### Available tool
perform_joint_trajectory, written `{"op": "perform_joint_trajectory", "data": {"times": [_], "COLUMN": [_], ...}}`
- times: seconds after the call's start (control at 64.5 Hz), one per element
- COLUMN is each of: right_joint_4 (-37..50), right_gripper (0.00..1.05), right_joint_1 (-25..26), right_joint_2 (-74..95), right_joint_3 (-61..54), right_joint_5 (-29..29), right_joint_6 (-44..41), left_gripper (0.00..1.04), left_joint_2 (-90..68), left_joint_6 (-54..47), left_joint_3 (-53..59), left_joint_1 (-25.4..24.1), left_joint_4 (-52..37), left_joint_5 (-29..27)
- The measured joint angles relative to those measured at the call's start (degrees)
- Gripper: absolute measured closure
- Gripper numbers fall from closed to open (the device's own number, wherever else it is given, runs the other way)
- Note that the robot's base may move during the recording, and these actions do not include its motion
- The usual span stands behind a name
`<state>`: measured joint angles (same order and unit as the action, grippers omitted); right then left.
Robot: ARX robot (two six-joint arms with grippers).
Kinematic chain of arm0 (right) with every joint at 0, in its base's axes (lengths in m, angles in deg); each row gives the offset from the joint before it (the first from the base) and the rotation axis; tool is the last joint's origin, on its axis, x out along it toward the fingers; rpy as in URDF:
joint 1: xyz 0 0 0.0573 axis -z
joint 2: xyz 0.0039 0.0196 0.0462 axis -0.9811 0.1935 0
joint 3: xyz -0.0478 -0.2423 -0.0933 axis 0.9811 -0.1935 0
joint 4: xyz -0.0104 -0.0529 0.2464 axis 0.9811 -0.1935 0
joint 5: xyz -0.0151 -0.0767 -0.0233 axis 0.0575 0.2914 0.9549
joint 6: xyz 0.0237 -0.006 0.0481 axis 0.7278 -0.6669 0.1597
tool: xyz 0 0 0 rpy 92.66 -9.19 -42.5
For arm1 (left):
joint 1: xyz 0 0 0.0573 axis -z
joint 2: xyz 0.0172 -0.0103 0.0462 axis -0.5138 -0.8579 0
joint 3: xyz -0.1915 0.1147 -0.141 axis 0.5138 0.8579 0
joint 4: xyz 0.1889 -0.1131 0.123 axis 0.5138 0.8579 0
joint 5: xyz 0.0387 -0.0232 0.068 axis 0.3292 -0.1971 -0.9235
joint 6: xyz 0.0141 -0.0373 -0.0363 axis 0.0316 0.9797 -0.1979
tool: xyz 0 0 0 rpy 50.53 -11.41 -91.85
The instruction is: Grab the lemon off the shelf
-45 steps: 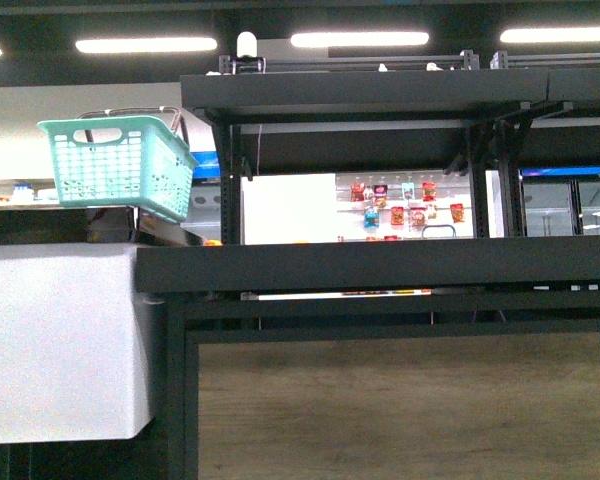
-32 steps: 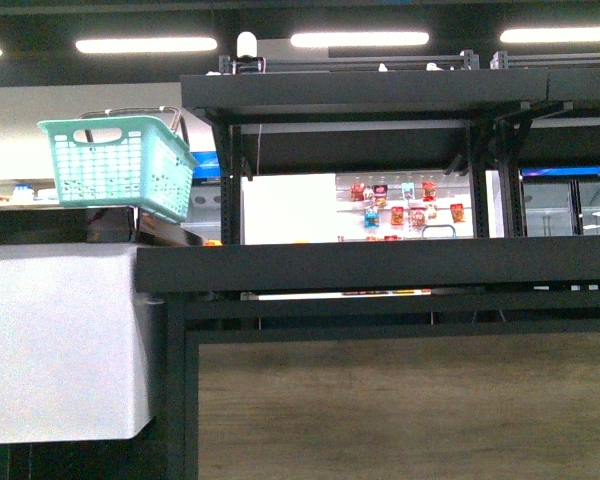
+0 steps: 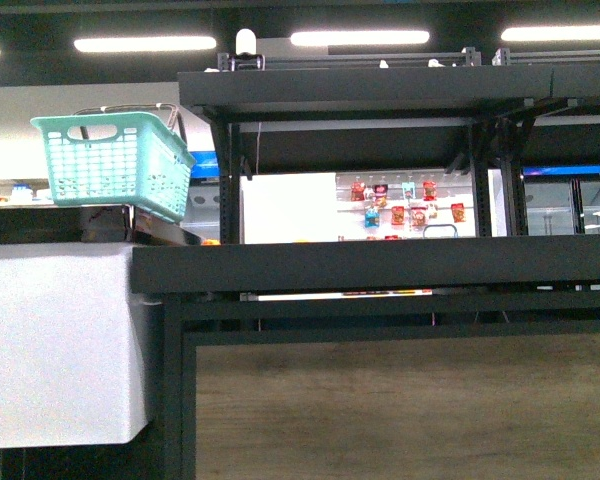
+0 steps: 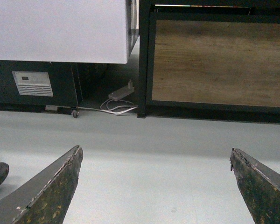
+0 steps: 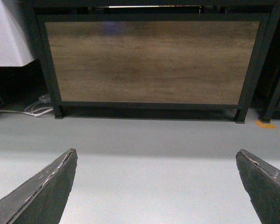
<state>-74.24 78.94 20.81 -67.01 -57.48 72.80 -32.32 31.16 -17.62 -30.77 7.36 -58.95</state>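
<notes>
- Front view first: the shelf [image 3: 380, 265] fills the picture, with a black frame, one dark tray lip running straight across, another tray above it and a wood panel [image 3: 400, 400] below.
- The lemon: I cannot find it in any view. The camera meets the tray lip edge-on, so the tray's surface is out of sight.
- A tiny orange speck [image 3: 212, 241] peeks over the lip at the left end, too small to name.
- Up to the left of the shelf, a turquoise basket [image 3: 110, 160] sits tilted above a white cabinet [image 3: 55, 340].
- Over to the left gripper [image 4: 156, 186]: its fingers [image 4: 51, 191] are splayed wide, with only grey floor [image 4: 154, 140] between them. It holds nothing.
- It sits low, facing the foot of the shelf, with the wood panel ahead. The white cabinet is just beside that, and cables [image 4: 119, 105] lie on the floor between the two.
- The right gripper [image 5: 151, 186] is just as wide open and also holds nothing. It looks square at the wood panel [image 5: 151, 63].
- Both grippers face the base panel and the trays sit above it. How the lemon lies relative to either one cannot be told.
</notes>
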Motion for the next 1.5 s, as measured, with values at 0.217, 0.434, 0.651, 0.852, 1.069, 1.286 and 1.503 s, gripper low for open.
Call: {"op": "perform_joint_trajectory", "data": {"times": [0.217,0.434,0.651,0.852,1.069,1.286,1.503], "right_joint_4": [0.0,0.0,0.0,0.0,0.0,0.0,0.0], "right_gripper": [0.02,0.02,0.02,0.02,0.02,0.02,0.02], "right_joint_1": [0.0,0.0,0.0,0.0,0.0,0.0,0.0], "right_joint_2": [0.0,0.0,0.0,0.0,0.0,0.0,0.0], "right_joint_3": [0.0,0.0,0.0,0.0,0.0,0.0,0.0], "right_joint_5": [0.0,0.0,0.0,-0.02,0.0,0.0,-0.02], "right_joint_6": [0.0,0.0,0.0,0.0,0.0,0.0,0.0], "left_gripper": [0.08,0.08,0.08,0.08,0.08,0.08,0.08], "left_joint_2": [0.0,0.0,0.0,0.0,-0.02,0.0,0.0], "left_joint_6": [0.0,0.0,0.02,0.0,0.0,0.0,0.0], "left_joint_3": [0.0,0.0,0.0,0.0,0.0,0.0,0.0], "left_joint_1": [0.0,0.0,0.0,0.0,0.0,0.0,0.0], "left_joint_4": [0.0,0.0,0.0,0.0,0.0,0.0,0.0], "left_joint_5": [-0.02,0.0,-0.02,0.0,-0.02,0.0,0.0]}}
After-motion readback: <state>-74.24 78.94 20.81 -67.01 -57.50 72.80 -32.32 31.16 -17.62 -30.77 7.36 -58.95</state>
